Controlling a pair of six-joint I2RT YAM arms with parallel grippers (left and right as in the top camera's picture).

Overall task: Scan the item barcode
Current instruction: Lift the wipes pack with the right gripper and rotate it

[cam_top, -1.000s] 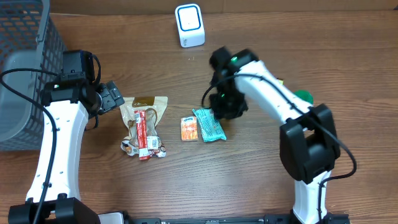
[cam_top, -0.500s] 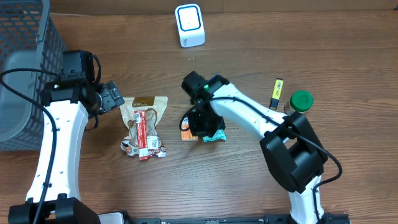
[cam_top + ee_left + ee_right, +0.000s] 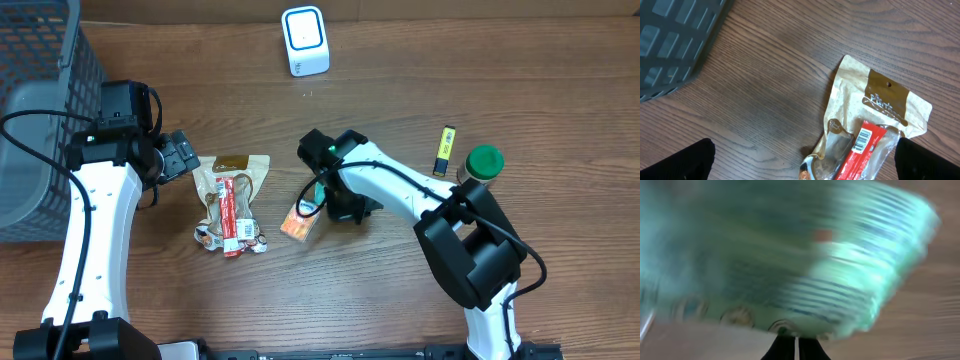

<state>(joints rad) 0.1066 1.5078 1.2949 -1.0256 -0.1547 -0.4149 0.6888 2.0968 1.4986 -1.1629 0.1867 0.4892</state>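
Note:
My right gripper is shut on the edge of a teal snack packet, which fills the blurred right wrist view. From overhead, the right gripper covers most of the teal packet; only a sliver shows. A small orange packet lies tilted just left of it. The white barcode scanner stands at the table's far edge. My left gripper hangs open beside a brown pouch with a red bar on top, barcode facing up; nothing is between its fingers.
A grey mesh basket fills the far left corner. A yellow stick-shaped item and a green-capped bottle are behind the right arm. The brown pouch lies between the two arms.
The right arm came down onto the packets and shut on the teal packet. The orange packet slid toward the front left and tilted. The left arm stayed still.

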